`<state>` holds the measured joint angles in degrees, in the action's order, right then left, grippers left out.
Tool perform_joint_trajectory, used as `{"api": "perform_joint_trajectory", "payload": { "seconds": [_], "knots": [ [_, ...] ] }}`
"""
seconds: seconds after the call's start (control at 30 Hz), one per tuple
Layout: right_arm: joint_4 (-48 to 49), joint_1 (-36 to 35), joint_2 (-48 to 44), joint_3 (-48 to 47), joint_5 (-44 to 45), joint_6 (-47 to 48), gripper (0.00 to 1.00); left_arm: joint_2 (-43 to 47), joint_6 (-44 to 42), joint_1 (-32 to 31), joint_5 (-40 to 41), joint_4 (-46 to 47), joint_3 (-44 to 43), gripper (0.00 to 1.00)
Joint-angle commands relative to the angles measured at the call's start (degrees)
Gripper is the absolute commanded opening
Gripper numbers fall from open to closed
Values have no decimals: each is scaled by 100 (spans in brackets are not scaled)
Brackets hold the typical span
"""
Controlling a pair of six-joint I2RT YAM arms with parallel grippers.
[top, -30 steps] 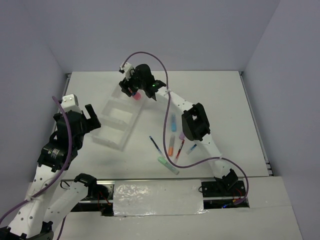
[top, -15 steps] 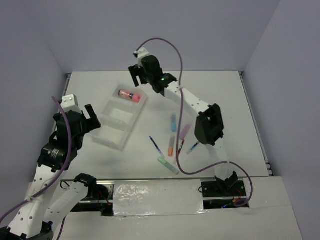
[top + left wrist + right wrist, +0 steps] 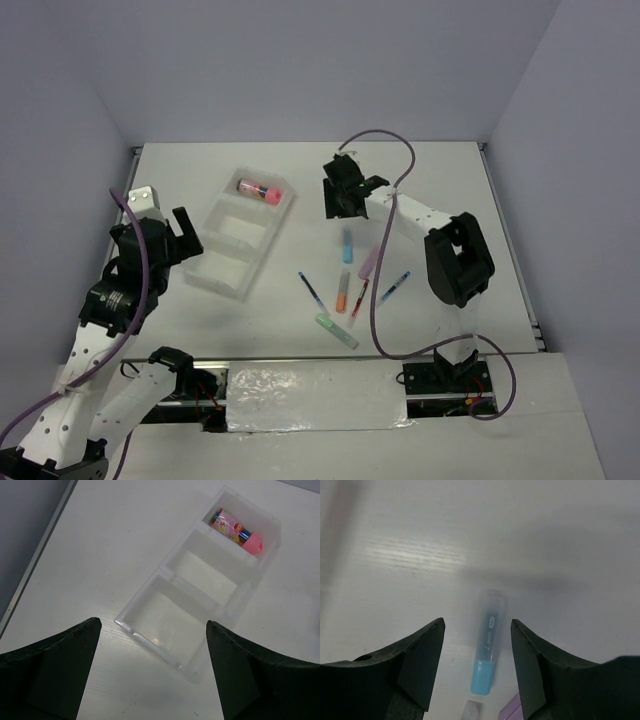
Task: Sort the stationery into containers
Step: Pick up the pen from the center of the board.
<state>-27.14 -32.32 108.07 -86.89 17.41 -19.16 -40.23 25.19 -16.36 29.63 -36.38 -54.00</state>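
Note:
The clear three-compartment tray [image 3: 225, 262] lies at the left. The pink-red tube [image 3: 258, 189] lies in its far compartment, also seen in the left wrist view [image 3: 236, 527]. On the table lie the blue highlighter [image 3: 347, 245], purple highlighter [image 3: 370, 262], orange highlighter [image 3: 342, 292], green highlighter [image 3: 336, 331], a blue pen [image 3: 310, 289], a red pen [image 3: 359, 298] and another blue pen [image 3: 394, 286]. My right gripper [image 3: 340, 205] is open and empty above the blue highlighter [image 3: 487, 651]. My left gripper [image 3: 172, 240] is open and empty beside the tray [image 3: 150, 630].
The white table [image 3: 450, 190] is walled at the back and sides. A purple cable [image 3: 378, 290] hangs from the right arm over the pens. A metal strip [image 3: 135, 170] runs along the table's left edge.
My right gripper let go of the pink-red tube in the tray's far compartment, then moved right and nearer to above the blue highlighter. The left arm barely moved.

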Motion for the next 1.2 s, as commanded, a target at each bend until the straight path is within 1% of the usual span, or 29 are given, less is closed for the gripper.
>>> {"api": "perform_joint_trajectory", "payload": {
  "seconds": [0.0,0.17,0.3,0.33,0.37,0.53,0.6,0.63,0.67,0.7,0.73,0.83,0.9,0.93,0.97,1.03,1.07,1.1,1.13,1.17],
  "knots": [
    [-82,146,152,233,-158,-325,63,42,-146,36,-27,184,3,99],
    [77,164,398,621,-352,-448,62,-29,-164,36,-71,175,-6,99],
    [208,155,548,814,-658,-510,53,-11,-164,36,-71,175,-14,99],
    [226,164,609,858,-721,-519,47,-3,-164,28,-71,175,-6,99],
    [218,155,645,867,-739,-562,45,-3,-164,28,-71,175,-6,99],
    [25,155,847,841,-739,-563,41,15,-172,28,-71,175,3,99],
    [33,147,821,884,-739,-545,34,24,-172,28,-89,184,3,99],
    [137,138,777,885,-800,-519,18,32,-181,28,-97,193,3,99],
    [260,112,646,885,-896,-319,8,33,-181,28,-106,193,3,99],
    [505,59,549,824,-984,-186,4,24,-181,28,-115,193,-5,99],
    [629,-11,453,753,-1107,-54,4,24,-181,28,-132,201,3,99],
    [1323,-528,31,533,-1344,1102,4,-3,-190,28,-159,202,3,99],
    [1797,-644,-58,359,-1704,1545,4,-11,-199,28,-150,202,3,99],
    [1834,-688,-6,218,-1932,1834,4,-3,-190,28,-150,202,3,99],
    [1835,-749,82,60,-2482,2037,5,6,-190,28,-115,202,3,99],
    [1642,-811,511,-598,-2838,2362,7,15,-190,28,-98,202,12,99],
    [1502,-890,687,-1140,-3118,2442,7,6,-190,28,-97,202,12,99],
    [1274,-925,1046,-1407,-3138,2487,8,6,-190,36,-80,202,3,99],
    [1176,-969,1223,-1931,-3156,2557,9,-3,-190,36,-71,193,3,99],
    [1123,-1004,1382,-2172,-3208,2592,9,-11,-181,36,-71,193,3,99]
  ]
}}
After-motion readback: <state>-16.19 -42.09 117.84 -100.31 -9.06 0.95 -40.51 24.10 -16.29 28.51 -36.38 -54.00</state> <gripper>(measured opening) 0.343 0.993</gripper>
